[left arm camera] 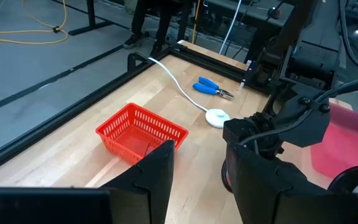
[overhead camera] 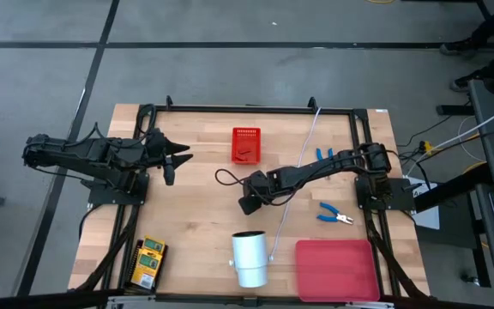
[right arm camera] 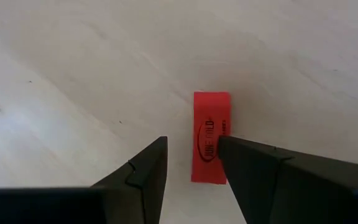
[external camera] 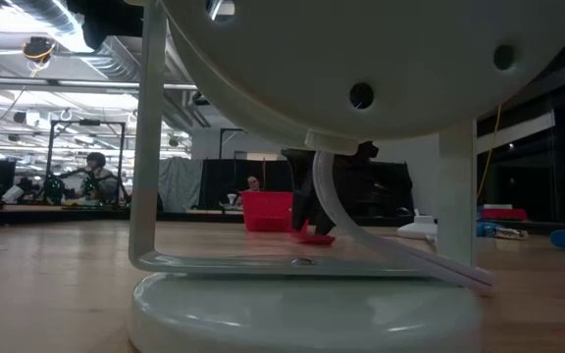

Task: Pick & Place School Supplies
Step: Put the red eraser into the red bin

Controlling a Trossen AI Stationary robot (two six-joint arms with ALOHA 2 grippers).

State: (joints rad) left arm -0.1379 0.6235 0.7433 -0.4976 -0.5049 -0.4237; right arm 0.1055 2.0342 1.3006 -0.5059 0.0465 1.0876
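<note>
High view: my right gripper (overhead camera: 249, 204) low over mid-desk (overhead camera: 195, 223), left gripper (overhead camera: 178, 159) waiting near red basket (overhead camera: 246, 144), yellow-and-green boxes (overhead camera: 147, 261) at near-left corner; right wrist view: fingers parted, red block (right arm camera: 211, 137) lying flat between fingertips, not gripped.

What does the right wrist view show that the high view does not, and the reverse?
Only the right wrist view shows the small red block lying flat on the wood, printed face up, between the open fingers of the right gripper.

Only the high view shows the red basket, the yellow-and-green boxes, two blue-handled tools, the white cylinder, the red tray and the left gripper, waiting at the table's left.

Both show the right gripper low over the table's middle.
</note>
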